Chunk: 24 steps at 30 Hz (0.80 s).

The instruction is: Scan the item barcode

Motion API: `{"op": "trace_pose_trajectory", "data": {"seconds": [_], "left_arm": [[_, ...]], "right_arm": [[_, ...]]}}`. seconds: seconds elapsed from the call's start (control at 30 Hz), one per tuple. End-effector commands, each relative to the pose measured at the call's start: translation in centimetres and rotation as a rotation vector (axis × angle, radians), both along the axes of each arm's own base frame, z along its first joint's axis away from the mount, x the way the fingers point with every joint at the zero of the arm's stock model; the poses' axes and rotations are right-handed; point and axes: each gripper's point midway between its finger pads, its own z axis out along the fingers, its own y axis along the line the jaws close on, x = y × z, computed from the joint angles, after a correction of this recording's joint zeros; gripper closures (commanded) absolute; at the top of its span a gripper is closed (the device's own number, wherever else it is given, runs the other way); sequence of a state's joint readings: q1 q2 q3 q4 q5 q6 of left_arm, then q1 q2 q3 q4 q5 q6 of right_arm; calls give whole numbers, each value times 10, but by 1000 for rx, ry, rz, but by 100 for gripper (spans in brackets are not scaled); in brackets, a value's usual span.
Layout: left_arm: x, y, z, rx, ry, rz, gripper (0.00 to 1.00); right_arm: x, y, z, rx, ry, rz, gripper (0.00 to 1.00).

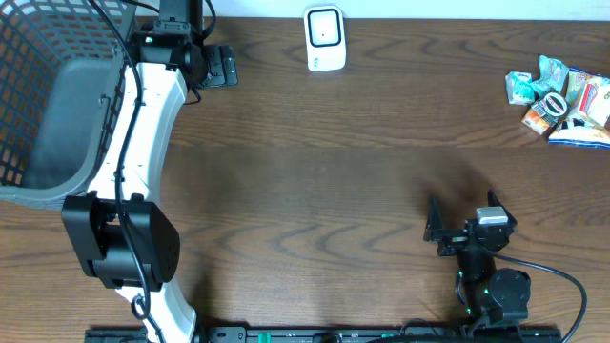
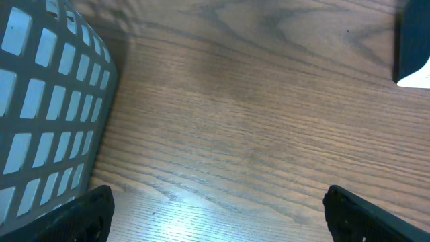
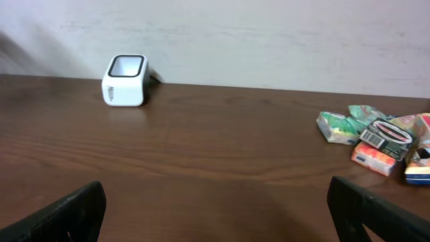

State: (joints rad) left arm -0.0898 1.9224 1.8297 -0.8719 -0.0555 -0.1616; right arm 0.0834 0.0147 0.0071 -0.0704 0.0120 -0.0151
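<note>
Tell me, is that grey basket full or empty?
Empty, as far as can be seen: the overhead view shows only the bare grey floor of the basket, with nothing lying on it. Its left part is cut off by the picture's edge.

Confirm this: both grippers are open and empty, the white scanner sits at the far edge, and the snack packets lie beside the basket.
Not the packets: the overhead view shows the snack packets at the far right, nowhere near the basket on the left. The rest holds.
</note>
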Motion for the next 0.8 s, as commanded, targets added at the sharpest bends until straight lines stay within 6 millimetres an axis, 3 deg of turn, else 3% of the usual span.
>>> {"op": "trace_pose_trajectory", "data": {"seconds": [0.0, 0.77], "left_arm": [[0, 2, 14, -3, -31, 18, 2], [0, 2, 14, -3, -31, 18, 2]], "right_arm": [[0, -6, 0, -17, -4, -24, 1], [0, -11, -1, -31, 0, -40, 1]]}}
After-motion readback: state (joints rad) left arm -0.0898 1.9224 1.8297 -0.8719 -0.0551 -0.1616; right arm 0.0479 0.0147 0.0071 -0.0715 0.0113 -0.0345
